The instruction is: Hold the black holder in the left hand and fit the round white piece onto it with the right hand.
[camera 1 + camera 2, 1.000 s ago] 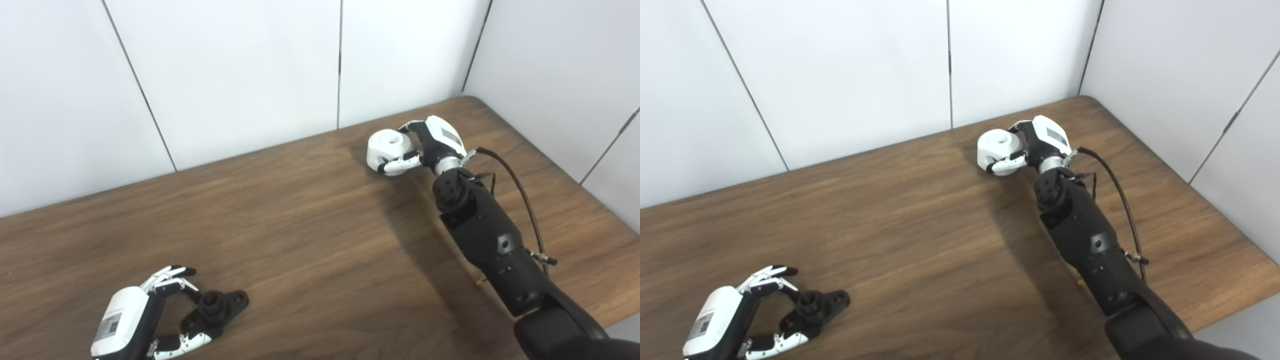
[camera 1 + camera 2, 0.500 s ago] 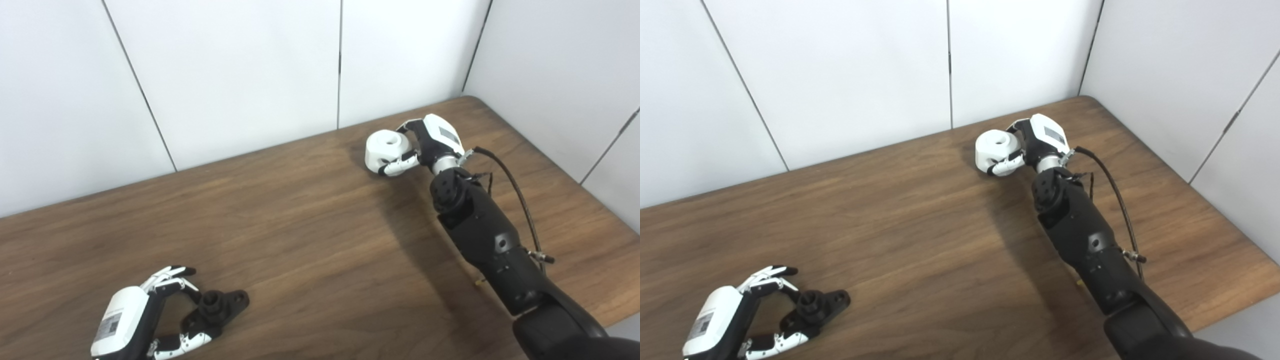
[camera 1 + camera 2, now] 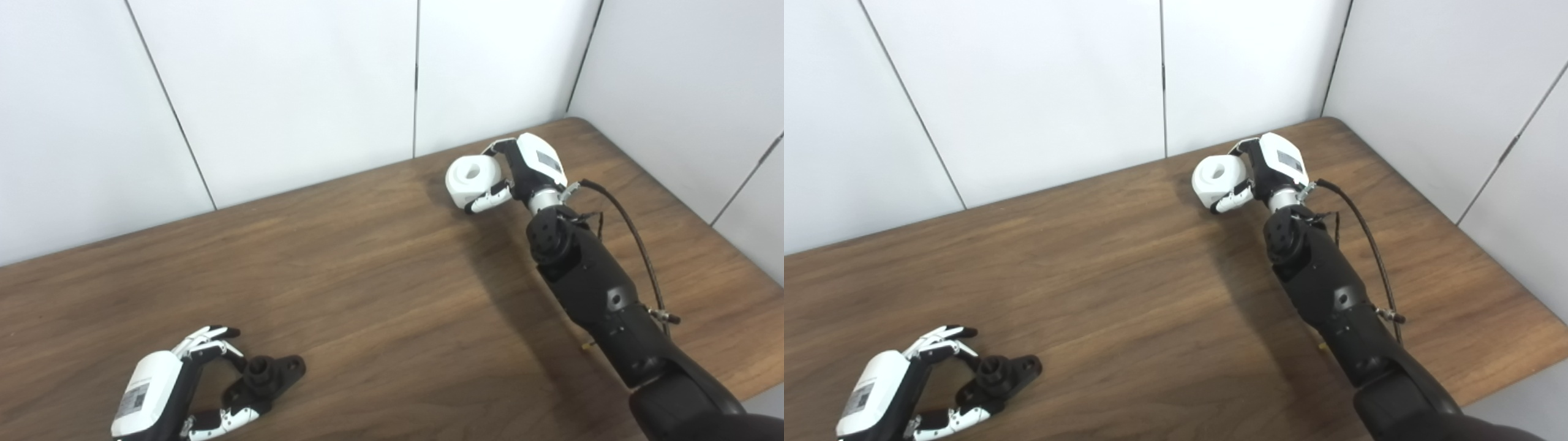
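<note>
The black holder [image 3: 274,372], a flat bracket with a round knob, is held in my left hand at the near left. My left hand [image 3: 160,386] is cupped around its near end, fingers above and thumb below, holding it. Far right near the wall, my right hand [image 3: 528,170] is shut on the round white piece [image 3: 470,177]. That piece has a hole in its top and hangs a little above the table, tilted toward the left.
White wall panels [image 3: 306,92] close off the table's back and right side. The table's right edge [image 3: 753,245] runs close beside my right arm [image 3: 588,275], and a black cable [image 3: 637,233] loops off its wrist.
My right hand has lifted the white piece slightly up and to the left, tilting it. The left hand and the black holder have not moved.
</note>
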Robot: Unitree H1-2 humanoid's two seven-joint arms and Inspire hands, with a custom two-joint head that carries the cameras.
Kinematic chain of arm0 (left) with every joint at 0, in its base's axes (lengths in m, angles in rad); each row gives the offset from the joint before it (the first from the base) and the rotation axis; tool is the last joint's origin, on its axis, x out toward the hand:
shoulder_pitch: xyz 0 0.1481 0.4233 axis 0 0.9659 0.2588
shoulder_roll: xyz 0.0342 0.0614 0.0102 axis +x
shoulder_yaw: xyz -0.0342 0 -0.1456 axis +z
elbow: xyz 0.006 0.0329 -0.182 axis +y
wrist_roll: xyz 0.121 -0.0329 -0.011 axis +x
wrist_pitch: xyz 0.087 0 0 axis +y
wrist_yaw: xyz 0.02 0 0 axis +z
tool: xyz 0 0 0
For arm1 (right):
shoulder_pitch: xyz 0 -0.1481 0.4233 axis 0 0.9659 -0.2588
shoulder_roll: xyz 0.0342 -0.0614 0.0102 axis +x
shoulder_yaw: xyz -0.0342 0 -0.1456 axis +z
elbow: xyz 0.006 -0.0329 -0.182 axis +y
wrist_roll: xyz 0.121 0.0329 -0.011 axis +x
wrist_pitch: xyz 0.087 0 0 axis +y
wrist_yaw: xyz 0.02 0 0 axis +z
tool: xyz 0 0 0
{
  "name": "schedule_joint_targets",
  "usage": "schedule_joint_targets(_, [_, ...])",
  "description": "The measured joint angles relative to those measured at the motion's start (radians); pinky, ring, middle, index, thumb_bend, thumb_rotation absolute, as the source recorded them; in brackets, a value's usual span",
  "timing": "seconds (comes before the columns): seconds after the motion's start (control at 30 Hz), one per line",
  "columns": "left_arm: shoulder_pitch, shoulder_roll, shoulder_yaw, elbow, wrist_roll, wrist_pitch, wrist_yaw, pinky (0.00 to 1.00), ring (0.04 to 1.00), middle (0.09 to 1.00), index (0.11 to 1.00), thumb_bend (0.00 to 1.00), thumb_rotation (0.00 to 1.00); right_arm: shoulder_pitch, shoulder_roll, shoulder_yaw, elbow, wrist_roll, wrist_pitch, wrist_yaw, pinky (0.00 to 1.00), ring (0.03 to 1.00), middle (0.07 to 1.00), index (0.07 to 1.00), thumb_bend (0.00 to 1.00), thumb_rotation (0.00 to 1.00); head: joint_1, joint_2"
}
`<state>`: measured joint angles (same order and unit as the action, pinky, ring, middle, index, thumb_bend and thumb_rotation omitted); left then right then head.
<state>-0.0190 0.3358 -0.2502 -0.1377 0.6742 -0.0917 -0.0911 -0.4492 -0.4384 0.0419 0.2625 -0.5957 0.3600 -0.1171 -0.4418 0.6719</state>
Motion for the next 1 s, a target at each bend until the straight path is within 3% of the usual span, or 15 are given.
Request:
schedule_joint_targets(0.17, [0.002,0.000,-0.003,-0.010,0.004,0.010,-0.006,0.78,0.865,0.799,0.486,0.52,0.05,0.027,-0.003,-0.002,-0.030,0.012,-0.011,0.004,0.83,0.889,0.811,0.484,0.52,0.13,0.034,0.009])
schedule_joint_targets(0.63, [0.006,-0.023,-0.031,-0.050,0.051,0.076,-0.024,0.80,0.860,0.796,0.486,0.52,0.05,0.172,-0.023,0.001,-0.383,0.043,-0.013,0.124,0.79,0.858,0.796,0.483,0.52,0.13,0.190,0.037])
schedule_joint_targets(0.9, [0.006,-0.061,-0.058,-0.068,0.085,0.116,-0.030,0.81,0.870,0.803,0.486,0.52,0.05,0.256,0.026,-0.002,-0.577,0.108,0.000,0.214,0.82,0.842,0.781,0.483,0.52,0.13,0.334,0.071])
schedule_joint_targets(1.0, [0.005,-0.076,-0.076,-0.079,0.096,0.143,-0.040,0.81,0.876,0.807,0.486,0.52,0.05,0.281,0.054,0.000,-0.638,0.140,0.027,0.252,0.85,0.841,0.775,0.483,0.52,0.13,0.354,0.075])
